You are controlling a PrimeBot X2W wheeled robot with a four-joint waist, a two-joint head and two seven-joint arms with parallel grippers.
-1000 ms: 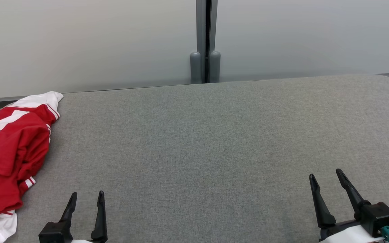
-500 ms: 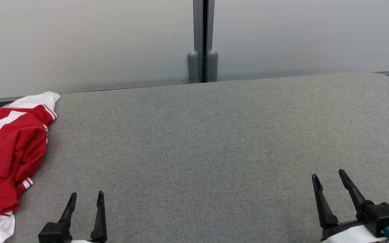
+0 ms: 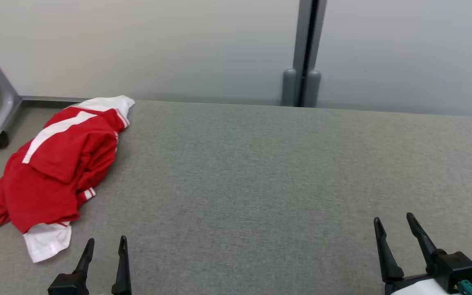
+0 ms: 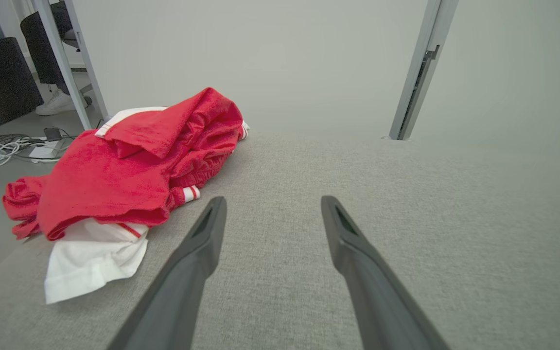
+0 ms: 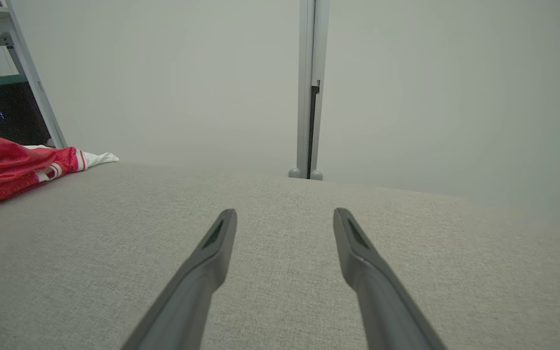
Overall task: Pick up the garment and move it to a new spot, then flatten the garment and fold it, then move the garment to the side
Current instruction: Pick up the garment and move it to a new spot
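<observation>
Lying crumpled at the table's (image 3: 260, 172) left edge, the garment (image 3: 55, 164) awaits pickup; left claw (image 3: 107, 241) and right claw (image 3: 393, 219) hover wide open, empty. Moving, flattening and folding all lie ahead.

Grey fabric tabletop (image 3: 260, 164), pale wall panels (image 3: 178, 41) — grey post (image 3: 303, 41) between them, castor-footed metal leg (image 3: 3, 116), floor cables (image 4: 3, 146)

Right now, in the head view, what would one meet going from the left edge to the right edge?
Red and white garment → left pincer, open → grey post behind the table → right pincer, open.
</observation>
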